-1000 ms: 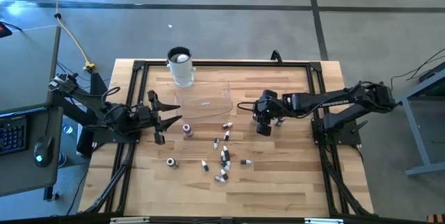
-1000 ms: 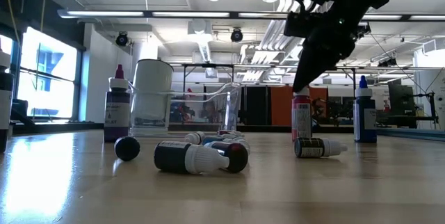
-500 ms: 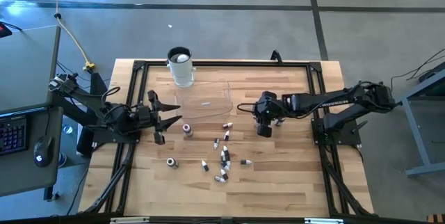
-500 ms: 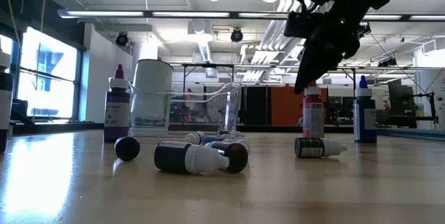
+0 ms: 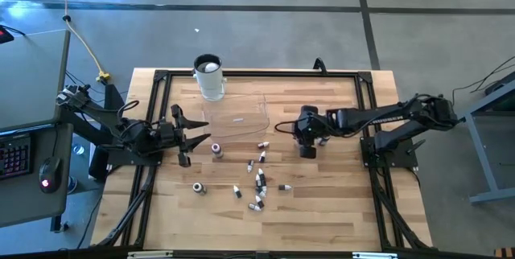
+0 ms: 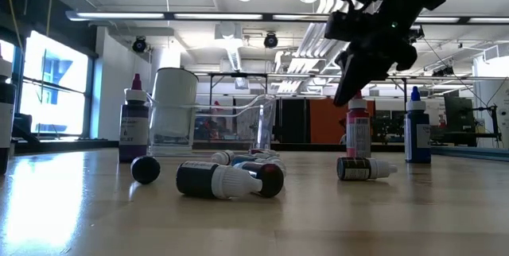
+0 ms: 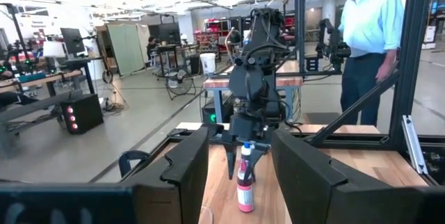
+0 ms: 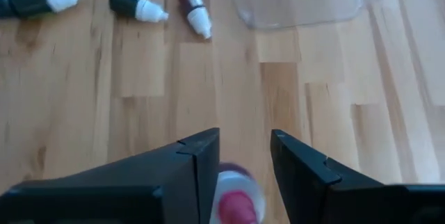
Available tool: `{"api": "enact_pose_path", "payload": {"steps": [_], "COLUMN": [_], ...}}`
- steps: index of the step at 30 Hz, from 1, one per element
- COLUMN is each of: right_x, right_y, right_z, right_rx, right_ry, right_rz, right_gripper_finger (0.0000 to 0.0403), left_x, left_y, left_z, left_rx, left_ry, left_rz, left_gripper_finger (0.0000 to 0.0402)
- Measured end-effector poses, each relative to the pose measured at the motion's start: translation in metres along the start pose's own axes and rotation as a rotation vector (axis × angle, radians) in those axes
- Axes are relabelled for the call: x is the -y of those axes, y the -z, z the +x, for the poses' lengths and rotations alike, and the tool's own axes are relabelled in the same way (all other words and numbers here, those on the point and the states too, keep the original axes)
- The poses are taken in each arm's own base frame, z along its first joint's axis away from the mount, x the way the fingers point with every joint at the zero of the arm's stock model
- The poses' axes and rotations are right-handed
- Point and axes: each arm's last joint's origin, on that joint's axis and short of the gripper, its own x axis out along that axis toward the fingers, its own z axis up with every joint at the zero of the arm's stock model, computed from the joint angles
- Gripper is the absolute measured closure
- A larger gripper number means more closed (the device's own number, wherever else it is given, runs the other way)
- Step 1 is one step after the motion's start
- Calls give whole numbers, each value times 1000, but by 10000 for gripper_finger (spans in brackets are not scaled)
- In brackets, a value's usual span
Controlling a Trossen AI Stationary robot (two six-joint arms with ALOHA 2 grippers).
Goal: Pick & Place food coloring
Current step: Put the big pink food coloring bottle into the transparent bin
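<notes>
Pink bottle under the right gripper is blurred and cut off; bottles mid-table too small to count.

No readable text in any view

The labels on the food coloring bottles lying on the table and on the upright pink bottle are too small and blurred to make out; the white cup and the clear tray show no print that can be read, and no sign or number in the room behind can be read either
</notes>
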Motion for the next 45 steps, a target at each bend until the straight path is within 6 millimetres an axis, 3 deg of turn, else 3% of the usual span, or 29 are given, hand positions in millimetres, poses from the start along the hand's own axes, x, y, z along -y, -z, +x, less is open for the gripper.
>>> {"api": "enact_pose_path", "payload": {"steps": [8, 14, 22, 28, 39, 45], "right_x": [-12, -15, -13, -7, -2, -2], "right_y": [-4, -7, -9, -8, 0, 5], "right_z": [-16, -36, -40, -37, -35, -34], "right_rx": [69, 123, 170, 162, 72, 27], "right_ry": [-14, 186, 163, 85, 2, 3], "right_rz": [-112, -254, -33, -17, 25, 49], "right_gripper_finger": [283, 284, 284, 281, 185, 167], "left_x": [0, 0, 1, 1, 1, 1], "left_y": [1, 1, 3, 4, 6, 7], "left_z": [0, 0, 0, 0, 0, 0], "left_rx": [-4, -12, -25, -34, -46, -60], "left_ry": [1, 1, 3, 4, 6, 9], "left_rz": [-26, -21, -28, -20, -10, 2], "left_gripper_finger": [247, 247, 247, 247, 247, 247]}}
